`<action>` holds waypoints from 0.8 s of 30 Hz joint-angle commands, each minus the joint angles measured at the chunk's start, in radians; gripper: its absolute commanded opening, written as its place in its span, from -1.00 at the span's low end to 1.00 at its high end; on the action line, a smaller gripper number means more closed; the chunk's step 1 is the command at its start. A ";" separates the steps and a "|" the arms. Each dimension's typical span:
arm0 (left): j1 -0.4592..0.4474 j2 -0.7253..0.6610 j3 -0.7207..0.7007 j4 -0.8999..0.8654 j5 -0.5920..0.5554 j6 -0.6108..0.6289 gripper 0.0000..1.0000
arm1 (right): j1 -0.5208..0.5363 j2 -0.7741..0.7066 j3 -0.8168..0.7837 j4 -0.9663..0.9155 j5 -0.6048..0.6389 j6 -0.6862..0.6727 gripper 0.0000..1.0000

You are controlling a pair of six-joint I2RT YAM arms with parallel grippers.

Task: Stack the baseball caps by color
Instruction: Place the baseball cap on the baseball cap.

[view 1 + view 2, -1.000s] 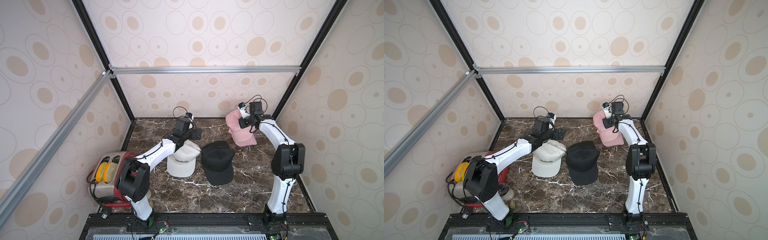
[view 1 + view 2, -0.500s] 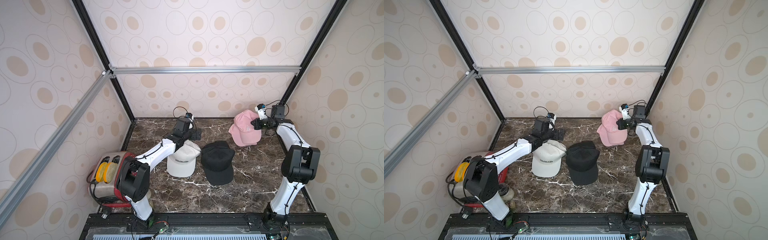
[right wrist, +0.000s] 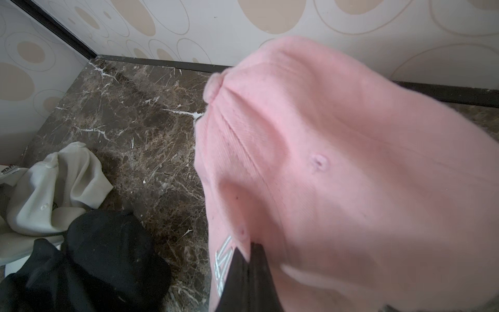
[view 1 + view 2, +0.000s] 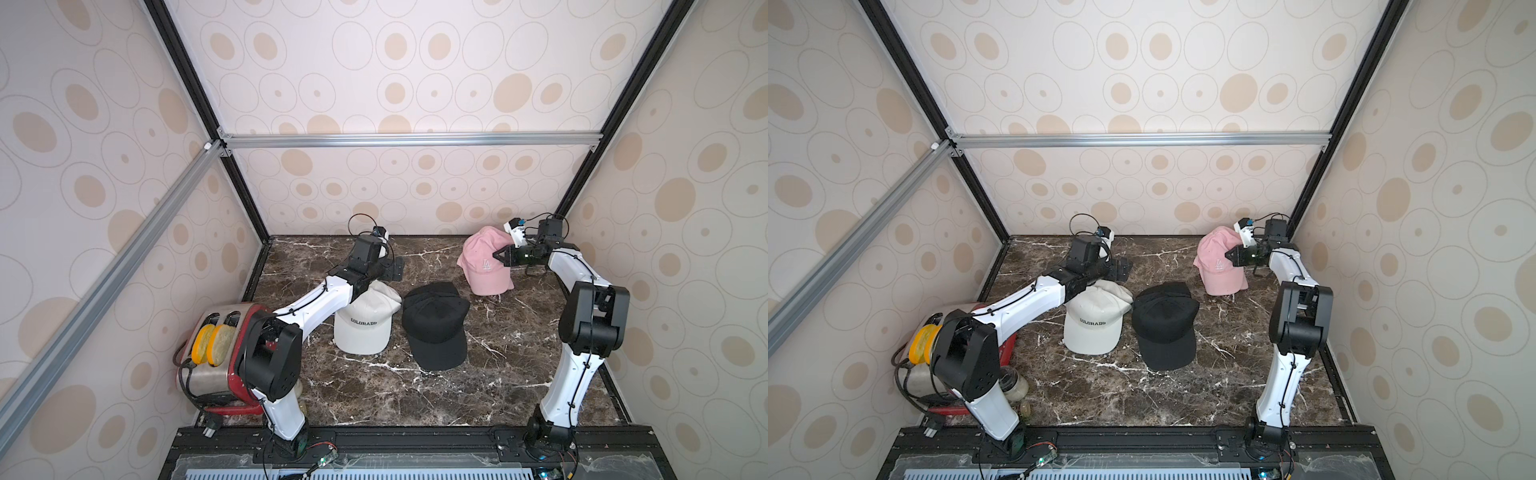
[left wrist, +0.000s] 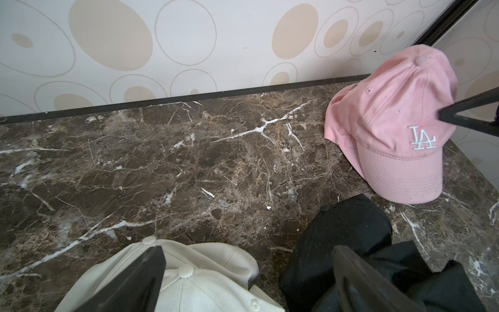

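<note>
Where the pink fabric baseball cap (image 4: pixel 484 259) sat: back right corner of the dark marble table (image 4: pixel 457 399), its front pinched by the right gripper (image 4: pixel 496 254), jaws pressed together.
Left gripper (image 4: pixel 392 268): spread wide, above the white fabric "COLORADO" caps (image 4: pixel 361 328).

front tabletop (image 4: pixel 395 399) bare, toaster (image 4: pixel 195 376) crowds left

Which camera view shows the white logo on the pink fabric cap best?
The left wrist view: the white LA logo on the pink fabric cap is large, sharp and whole. Both top views show it tiny. The right wrist view shows only a blurred part beside the right gripper.
</note>
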 commanded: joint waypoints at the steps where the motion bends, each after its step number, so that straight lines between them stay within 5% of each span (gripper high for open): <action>1: -0.005 0.016 0.045 -0.011 -0.002 0.012 0.98 | -0.019 0.035 0.038 -0.011 -0.011 -0.018 -1.00; 10: -0.004 0.025 0.048 -0.016 0.000 0.013 0.98 | -0.035 0.161 0.110 -0.099 -0.016 -0.041 -0.85; 14: -0.005 0.026 0.048 -0.016 0.001 0.013 0.98 | -0.034 0.172 0.113 -0.099 0.002 -0.033 -0.63; 18: -0.005 0.025 0.051 -0.020 0.002 0.017 0.98 | -0.034 0.158 0.114 -0.110 0.030 -0.025 -0.14; 24: -0.005 0.016 0.048 -0.021 0.001 0.017 0.98 | -0.034 0.050 0.058 -0.033 0.092 0.010 0.00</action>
